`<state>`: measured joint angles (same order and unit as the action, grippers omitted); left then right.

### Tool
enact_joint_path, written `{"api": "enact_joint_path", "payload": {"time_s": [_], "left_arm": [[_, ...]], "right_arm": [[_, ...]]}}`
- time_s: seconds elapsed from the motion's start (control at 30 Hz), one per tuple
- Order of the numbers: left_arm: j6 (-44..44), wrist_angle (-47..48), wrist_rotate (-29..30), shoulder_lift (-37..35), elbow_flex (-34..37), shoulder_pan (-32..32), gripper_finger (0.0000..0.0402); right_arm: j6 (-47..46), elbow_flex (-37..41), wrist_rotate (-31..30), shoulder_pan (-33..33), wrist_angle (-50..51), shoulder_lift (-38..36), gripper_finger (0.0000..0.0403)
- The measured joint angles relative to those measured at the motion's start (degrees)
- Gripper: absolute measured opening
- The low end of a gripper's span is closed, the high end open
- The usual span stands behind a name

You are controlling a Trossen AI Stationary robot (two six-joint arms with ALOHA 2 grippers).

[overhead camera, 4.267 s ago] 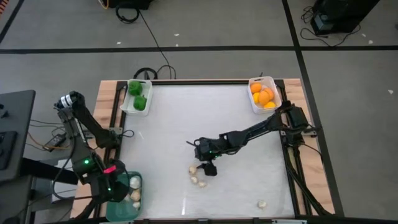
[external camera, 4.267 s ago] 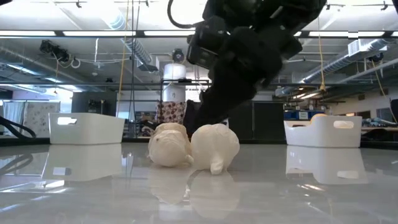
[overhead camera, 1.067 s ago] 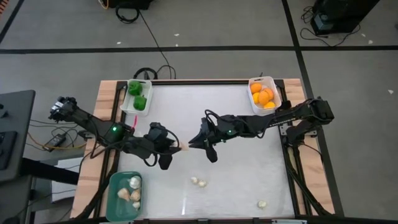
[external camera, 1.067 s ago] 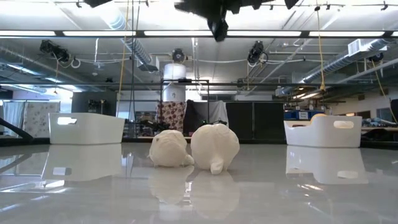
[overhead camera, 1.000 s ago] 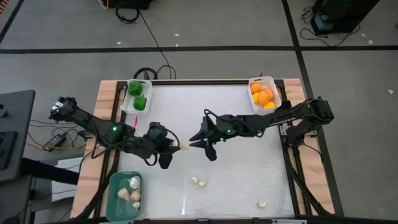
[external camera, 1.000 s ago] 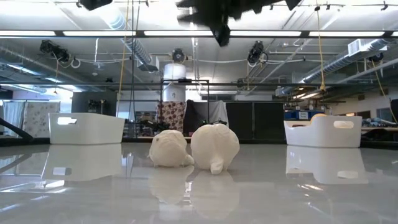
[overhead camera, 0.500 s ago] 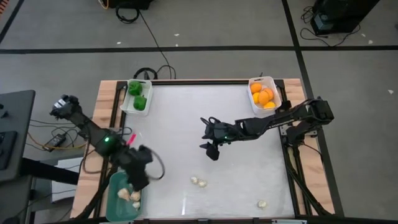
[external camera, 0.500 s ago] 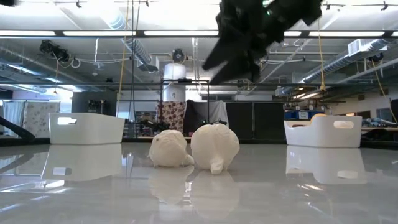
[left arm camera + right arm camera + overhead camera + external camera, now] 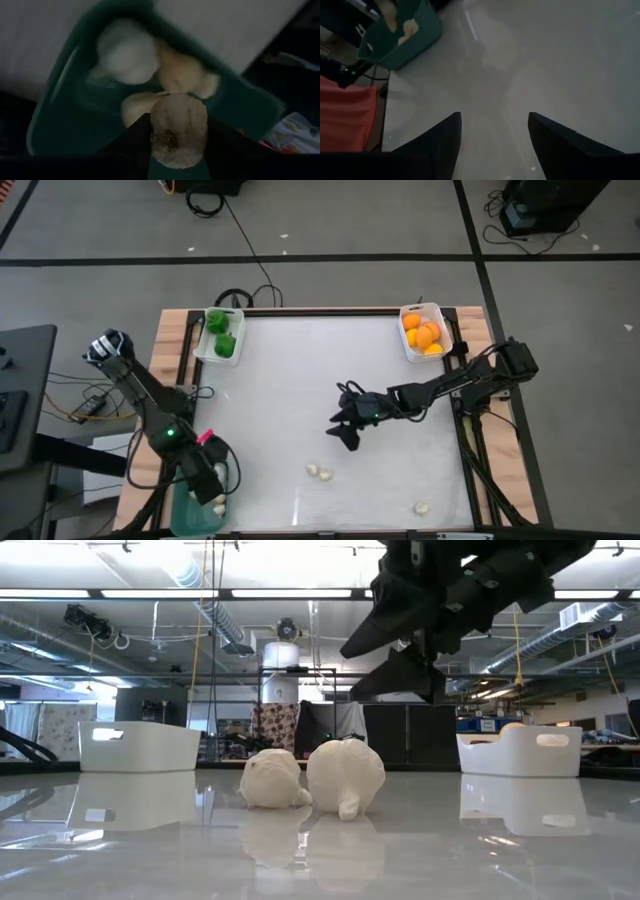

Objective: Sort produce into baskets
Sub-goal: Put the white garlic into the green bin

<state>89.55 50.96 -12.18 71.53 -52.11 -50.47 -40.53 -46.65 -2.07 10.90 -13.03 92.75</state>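
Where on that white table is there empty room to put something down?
Bare: the wide stretch between the green-pepper bin and the orange-fruit bin, and the table's left middle. Crowded: the teal bin under the left pincer, the right pincer, the two garlic pieces.

On the glossy white counter, green peppers fill a white bin at eleven o'clock, orange fruits a white bin at one, beige pieces a teal bin at seven.

You have two white bins, one teal bin, two arms, three loose whitish pieces on the table, and one more whitish piece held over the teal bin.
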Motion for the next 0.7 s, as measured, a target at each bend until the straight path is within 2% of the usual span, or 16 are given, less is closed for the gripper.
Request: {"api": "enact_joint_path", "payload": {"time_s": [0.17, 0.33, 0.53, 0.6, 0.7], "left_arm": [[2.4, -0.5, -1.5, 0.0, 3.9, -0.6, 0.0165], [4.2, -0.2, -1.5, 0.1, 5.8, -0.6, 0.0223], [9.6, 0.5, -1.6, 0.0, 5.8, -0.5, 0.0295], [12.1, 2.0, -1.4, 0.0, 5.3, -0.6, 0.0303], [14.4, 3.4, 2.9, -0.1, 2.6, -0.6, 0.0303]], "right_arm": [[0.7, 0.0, -1.7, 1.8, 0.0, 0.0, 0.024], [6.0, 0.0, -1.6, 4.2, 0.9, 0.0, 0.024], [20.3, 0.0, -0.6, 7.5, 1.1, 0.9, 0.024], [26.1, -0.1, 1.2, 8.1, 0.2, 2.3, 0.024], [30.4, -0.1, 5.0, 8.7, -1.5, 5.0, 0.024]]}}
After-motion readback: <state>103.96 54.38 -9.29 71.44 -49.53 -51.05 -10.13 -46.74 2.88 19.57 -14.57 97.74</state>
